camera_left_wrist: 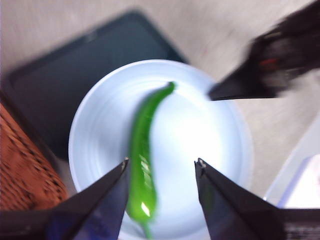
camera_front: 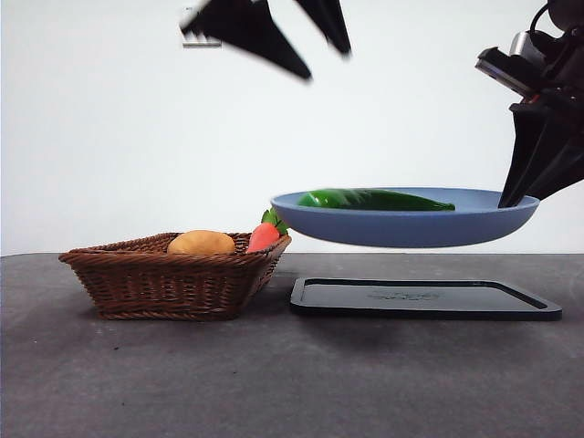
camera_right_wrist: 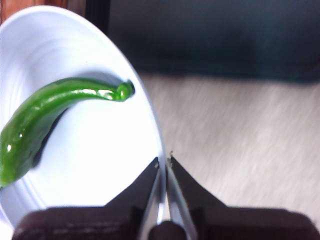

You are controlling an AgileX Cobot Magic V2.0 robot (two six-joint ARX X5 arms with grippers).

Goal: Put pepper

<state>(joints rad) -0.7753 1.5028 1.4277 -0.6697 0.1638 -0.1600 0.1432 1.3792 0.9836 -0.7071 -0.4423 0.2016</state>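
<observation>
The long, glossy dark-green pepper [camera_front: 374,199] lies flat inside the shallow round blue plate [camera_front: 411,228], which hangs in the air above the flat black rectangular tray [camera_front: 424,298]. The right gripper [camera_right_wrist: 163,161] has its two black jaws pinched nearly together on the plate's rim, carrying it from the edge; the pepper's tip lies a short way inward from those jaws, the rest of it curving off across the plate. The left gripper [camera_left_wrist: 161,167] is above the plate, jaws partly open and holding nothing; the pepper lies below it, running under the gap close by one jaw. In the front view this gripper shows as blurred black tips high above the pepper. Beside the tray stands a brown woven wicker basket [camera_front: 173,278] holding a rounded tan potato [camera_front: 202,243] and a red-orange carrot with green leaves [camera_front: 265,235].
</observation>
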